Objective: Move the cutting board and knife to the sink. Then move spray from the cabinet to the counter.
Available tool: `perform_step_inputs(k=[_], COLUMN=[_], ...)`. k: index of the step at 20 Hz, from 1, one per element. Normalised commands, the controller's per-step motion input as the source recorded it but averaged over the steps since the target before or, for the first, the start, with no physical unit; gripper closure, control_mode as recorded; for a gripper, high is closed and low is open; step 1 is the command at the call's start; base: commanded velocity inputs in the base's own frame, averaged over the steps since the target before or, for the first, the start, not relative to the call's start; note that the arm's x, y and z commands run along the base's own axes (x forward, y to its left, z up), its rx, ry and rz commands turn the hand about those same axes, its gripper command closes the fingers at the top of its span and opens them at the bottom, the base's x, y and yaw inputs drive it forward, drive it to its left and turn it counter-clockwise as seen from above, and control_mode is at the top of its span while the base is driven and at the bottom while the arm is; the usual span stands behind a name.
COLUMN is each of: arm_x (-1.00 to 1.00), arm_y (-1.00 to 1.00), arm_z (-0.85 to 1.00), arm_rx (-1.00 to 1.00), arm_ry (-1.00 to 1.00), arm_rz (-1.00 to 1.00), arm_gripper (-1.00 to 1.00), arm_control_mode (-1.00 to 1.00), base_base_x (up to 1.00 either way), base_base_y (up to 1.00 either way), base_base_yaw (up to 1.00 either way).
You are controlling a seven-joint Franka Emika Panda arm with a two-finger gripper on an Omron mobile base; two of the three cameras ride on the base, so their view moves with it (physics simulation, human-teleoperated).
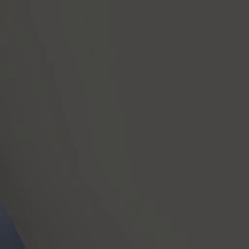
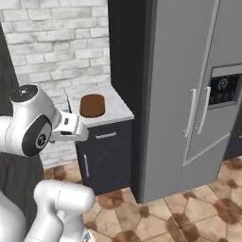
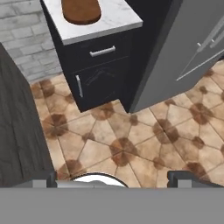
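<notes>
Board lengthwise front-to-back on counter

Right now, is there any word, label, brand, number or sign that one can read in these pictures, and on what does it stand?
No text can be read.
fridge: its display panel shows a small round pale sign, too blurred to read.
cutting board, counter: no lettering.

left base view: blurred dark grey, nothing readable | cutting board: far end cut off by hand view's top edge
</notes>
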Motion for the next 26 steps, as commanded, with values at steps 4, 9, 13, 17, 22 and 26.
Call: perform_step_inputs(k=[4,9,13,17,22,26], arm_x=[0.0,0.0,0.0,0.0,0.0,0.0], arm_y=[0.0,0.0,0.0,0.0,0.0,0.0], arm_z=[0.0,0.0,0.0,0.0,0.0,0.0], arm_rx=[0.0,0.0,0.0,0.0,0.0,0.0], arm_ry=[0.0,0.0,0.0,0.0,0.0,0.0], arm_rz=[0.0,0.0,0.0,0.0,0.0,0.0], arm_gripper=[-1.0,-1.0,-1.0,-1.0,-1.0,-1.0], arm_control_mode=[1.0,1.0,1.0,1.0,1.0,1.0], base_base_x=[0.55,0.25,0.33,0.42,0.25,-0.01], base_base_y=[0.12,0.03,0.33,0.78,0.74,0.66], base_base_yaw=[0.24,0.19,0.14,-0.04,-0.16,-0.37])
